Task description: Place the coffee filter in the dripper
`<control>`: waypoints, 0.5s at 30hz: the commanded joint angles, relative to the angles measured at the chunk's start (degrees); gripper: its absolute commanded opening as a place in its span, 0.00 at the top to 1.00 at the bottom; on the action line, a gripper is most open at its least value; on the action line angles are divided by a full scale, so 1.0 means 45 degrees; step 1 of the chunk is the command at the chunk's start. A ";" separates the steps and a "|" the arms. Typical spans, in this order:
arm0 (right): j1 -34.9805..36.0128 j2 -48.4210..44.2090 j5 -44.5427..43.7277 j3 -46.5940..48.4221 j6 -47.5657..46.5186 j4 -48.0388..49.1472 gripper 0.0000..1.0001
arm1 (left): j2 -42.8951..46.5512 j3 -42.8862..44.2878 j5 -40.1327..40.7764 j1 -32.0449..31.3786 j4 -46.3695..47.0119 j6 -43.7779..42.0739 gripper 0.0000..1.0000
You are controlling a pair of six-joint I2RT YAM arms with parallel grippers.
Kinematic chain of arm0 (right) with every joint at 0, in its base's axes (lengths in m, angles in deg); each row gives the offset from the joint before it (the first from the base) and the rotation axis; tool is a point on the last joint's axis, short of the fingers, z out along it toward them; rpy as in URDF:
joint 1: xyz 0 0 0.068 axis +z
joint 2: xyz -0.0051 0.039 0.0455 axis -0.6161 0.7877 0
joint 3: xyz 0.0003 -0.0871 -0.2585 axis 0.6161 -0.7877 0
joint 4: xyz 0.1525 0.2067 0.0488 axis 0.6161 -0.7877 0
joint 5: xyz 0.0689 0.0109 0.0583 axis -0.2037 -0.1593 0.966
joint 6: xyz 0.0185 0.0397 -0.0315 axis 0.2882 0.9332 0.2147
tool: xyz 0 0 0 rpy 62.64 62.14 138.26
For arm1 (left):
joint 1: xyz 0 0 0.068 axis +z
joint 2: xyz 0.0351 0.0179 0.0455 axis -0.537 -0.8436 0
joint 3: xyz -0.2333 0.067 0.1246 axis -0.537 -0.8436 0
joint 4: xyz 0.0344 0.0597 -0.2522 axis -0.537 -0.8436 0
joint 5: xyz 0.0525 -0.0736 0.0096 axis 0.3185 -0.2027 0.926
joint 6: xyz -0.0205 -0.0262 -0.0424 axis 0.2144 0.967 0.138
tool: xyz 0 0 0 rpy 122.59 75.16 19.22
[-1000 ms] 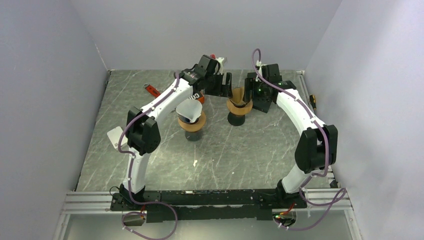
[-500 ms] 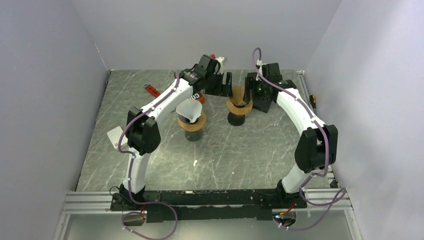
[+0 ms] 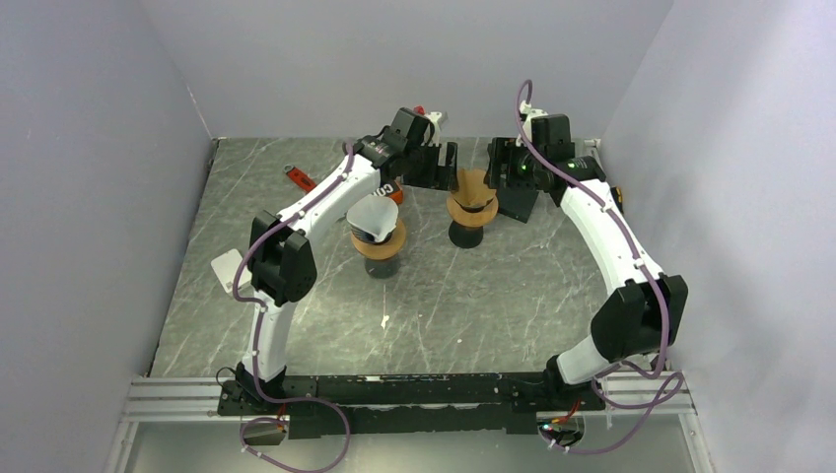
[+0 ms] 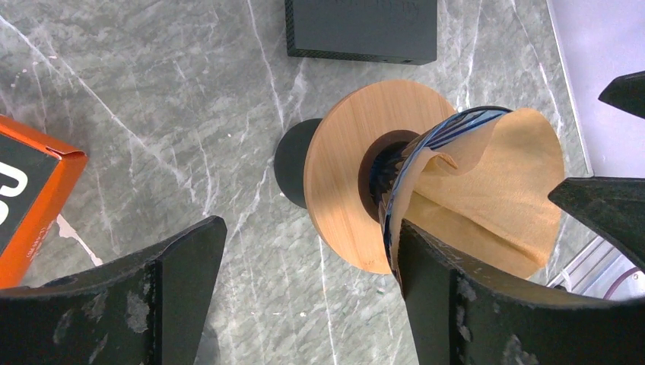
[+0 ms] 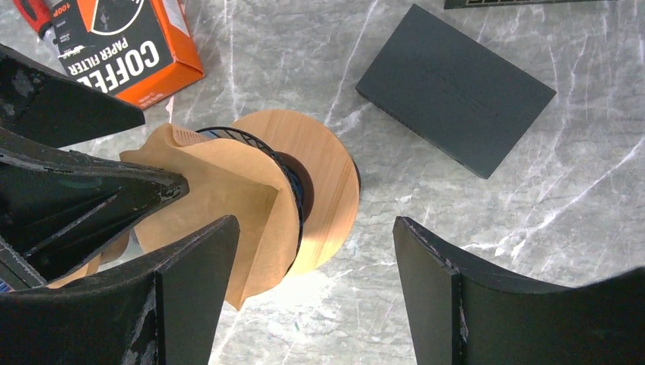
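Coffee filter [image 4: 494, 182], brown paper, sits in the wire cone of the dripper [image 4: 346, 175]. It stands well above the rim, with one flap folded loosely over the side. The dripper has a round wooden collar on a black foot and stands upright near the back of the worktop [image 3: 473, 296].

The left claw [image 4: 310, 232] hangs just beside the dripper with its jaws spread wide. It holds nothing, though one finger is close against the paper's edge. The right claw [image 5: 316, 224] faces it from the other side, also spread wide and holding nothing, a little apart from the paper.

An orange filter box [image 5: 125, 46] lies flat to the left of the dripper. A flat black box [image 5: 456, 87] lies near it, towards the right wall. A second dripper [image 3: 378, 248] stands to the left and slightly nearer, with a white filter [image 3: 373, 215] in it.

The worktop is grey stone-patterned, streaked with pale veins. A metal rail [image 3: 177, 394] runs along its near edge where both arms are bolted. Plain pale lilac walls [image 3: 394, 59] close it in on three sides.
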 commanded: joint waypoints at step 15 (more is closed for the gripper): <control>-0.0812 -0.1406 0.1577 0.0052 0.0926 0.0891 0.12 | 0.2416 -0.0185 -0.1163 0.0082 0.1874 0.0290 0.02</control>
